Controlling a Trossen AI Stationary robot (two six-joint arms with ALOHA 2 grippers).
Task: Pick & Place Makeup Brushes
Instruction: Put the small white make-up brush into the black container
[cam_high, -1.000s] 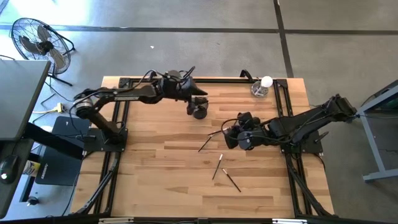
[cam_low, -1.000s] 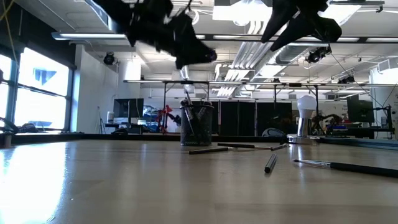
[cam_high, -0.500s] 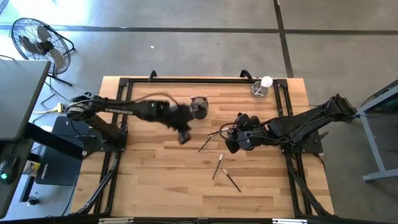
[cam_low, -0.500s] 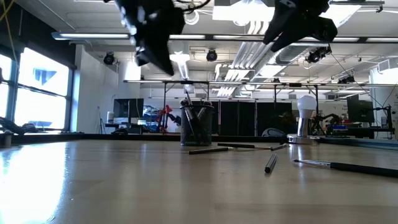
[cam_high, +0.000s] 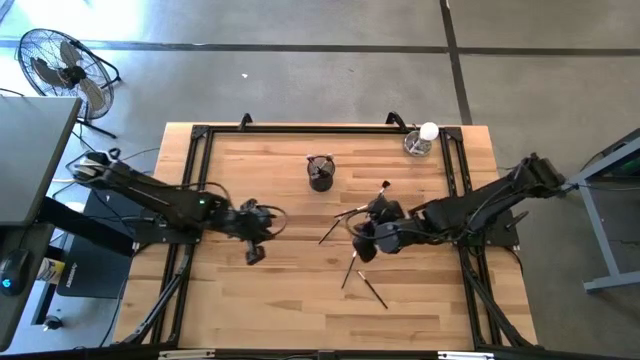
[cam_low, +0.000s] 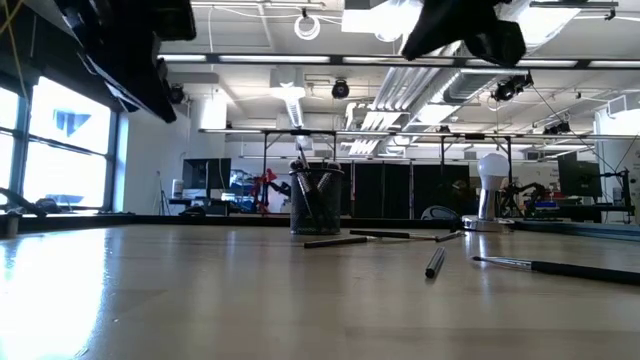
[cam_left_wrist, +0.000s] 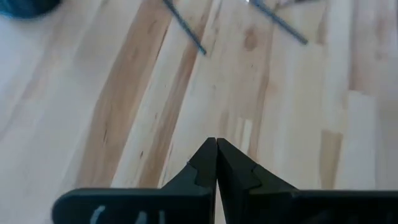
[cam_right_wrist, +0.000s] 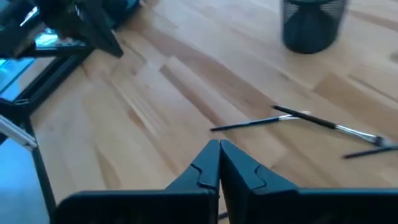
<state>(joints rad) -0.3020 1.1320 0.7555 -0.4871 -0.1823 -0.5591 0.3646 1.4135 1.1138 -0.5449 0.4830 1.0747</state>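
Several makeup brushes lie flat on the wooden table: two crossed ones (cam_high: 338, 222), one (cam_high: 350, 268) nearer the front, another (cam_high: 373, 290) beside it. In the right wrist view the crossed pair (cam_right_wrist: 292, 117) lies ahead of my right gripper (cam_right_wrist: 219, 155), which is shut with nothing showing between its fingers; it hovers just right of them (cam_high: 360, 248). My left gripper (cam_high: 252, 256) is shut too (cam_left_wrist: 216, 152), over bare wood left of centre, with two brushes (cam_left_wrist: 183, 28) farther off. More brushes stand in the black cup (cam_low: 316, 200).
The black cup (cam_high: 319, 173) stands at the far middle of the table. A clear glass with a white ball (cam_high: 417, 143) stands at the far right corner. Black frame rails (cam_high: 200, 160) run along the table's left, right and far sides. A fan (cam_high: 60, 65) stands off the table.
My left gripper has swung away from above the black cup, toward the table's left and near edges, to a spot over bare wood. My right gripper has shifted a little toward the left and near edges, closer to the loose brushes. The brushes on the table have not moved.
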